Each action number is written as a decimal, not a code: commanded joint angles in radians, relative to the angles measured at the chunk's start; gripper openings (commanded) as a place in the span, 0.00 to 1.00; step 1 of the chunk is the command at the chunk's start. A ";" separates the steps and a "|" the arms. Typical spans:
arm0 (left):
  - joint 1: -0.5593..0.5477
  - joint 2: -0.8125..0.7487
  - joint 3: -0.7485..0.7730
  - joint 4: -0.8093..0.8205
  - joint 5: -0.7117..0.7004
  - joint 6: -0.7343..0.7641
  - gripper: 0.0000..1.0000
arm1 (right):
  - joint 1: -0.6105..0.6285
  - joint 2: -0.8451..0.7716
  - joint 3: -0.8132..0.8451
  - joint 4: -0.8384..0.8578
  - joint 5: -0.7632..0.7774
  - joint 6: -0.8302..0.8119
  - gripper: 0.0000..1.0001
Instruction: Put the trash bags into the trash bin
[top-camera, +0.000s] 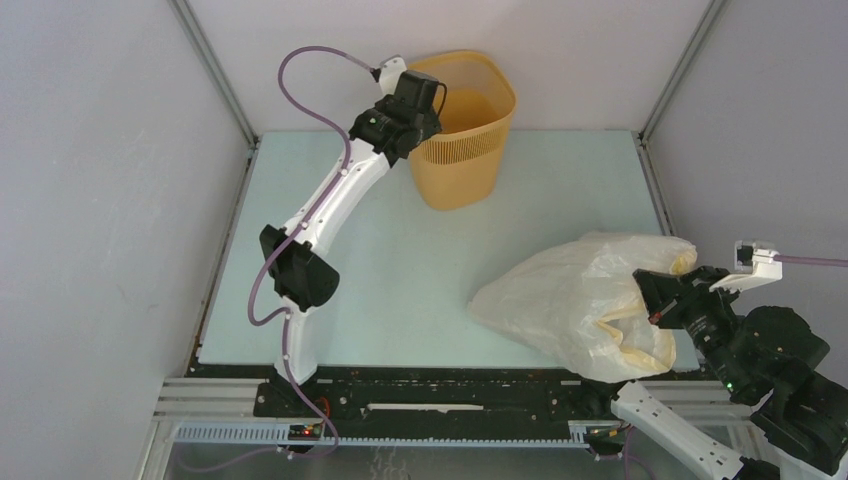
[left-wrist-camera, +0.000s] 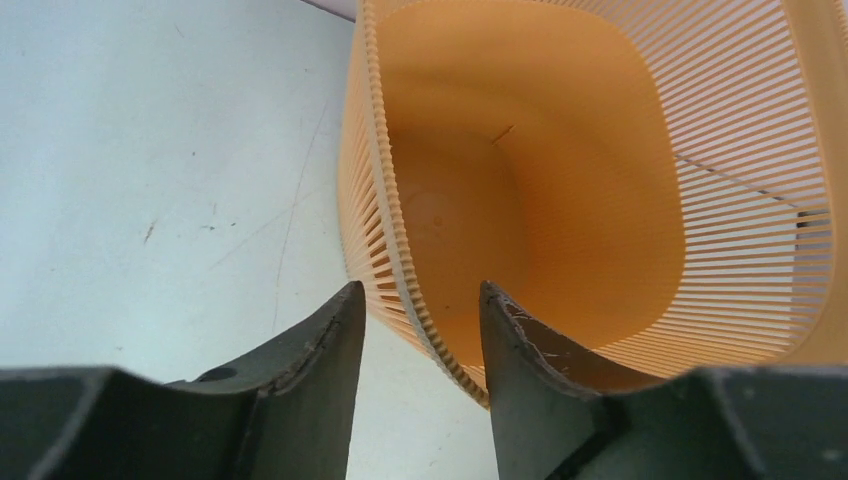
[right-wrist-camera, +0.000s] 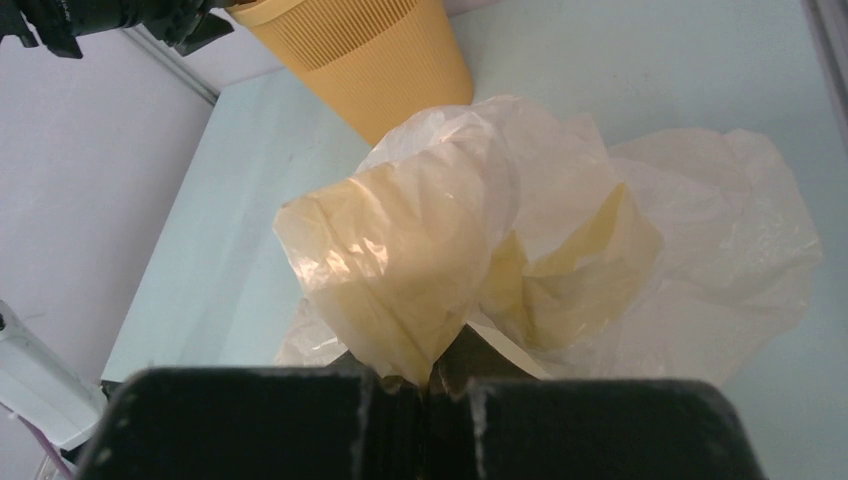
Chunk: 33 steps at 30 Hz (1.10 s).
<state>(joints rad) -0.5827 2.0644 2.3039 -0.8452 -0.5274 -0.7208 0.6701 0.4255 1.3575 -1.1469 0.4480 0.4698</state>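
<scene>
The orange-yellow trash bin (top-camera: 462, 130) stands upright at the back of the table. My left gripper (top-camera: 418, 98) is at its left rim. In the left wrist view the left gripper (left-wrist-camera: 421, 287) is open and straddles the bin (left-wrist-camera: 560, 200) wall, one finger outside and one inside. The crinkly cream-white trash bag (top-camera: 570, 300) hangs at the front right. My right gripper (top-camera: 655, 300) is shut on its yellowish rim band. In the right wrist view the bag (right-wrist-camera: 430, 240) billows up from the shut right gripper (right-wrist-camera: 425, 375), and the bin (right-wrist-camera: 360, 60) shows behind it.
The pale green table (top-camera: 400, 280) is boxed in by grey-white walls left, back and right. The left arm (top-camera: 330, 200) reaches diagonally across the left half of the table. The arm bases and rail lie along the near edge.
</scene>
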 joint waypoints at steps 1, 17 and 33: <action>0.000 0.005 0.025 -0.011 -0.031 0.034 0.46 | 0.006 0.011 0.033 0.000 0.037 -0.002 0.00; -0.002 -0.188 -0.104 -0.022 0.102 0.180 0.01 | 0.007 0.038 0.061 0.038 0.016 -0.060 0.00; -0.014 -0.623 -0.639 0.021 0.351 0.082 0.00 | 0.006 0.056 0.020 0.127 -0.132 -0.034 0.00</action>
<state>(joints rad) -0.5888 1.5883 1.7771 -0.8841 -0.2970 -0.5743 0.6701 0.4751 1.3933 -1.0885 0.3614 0.4213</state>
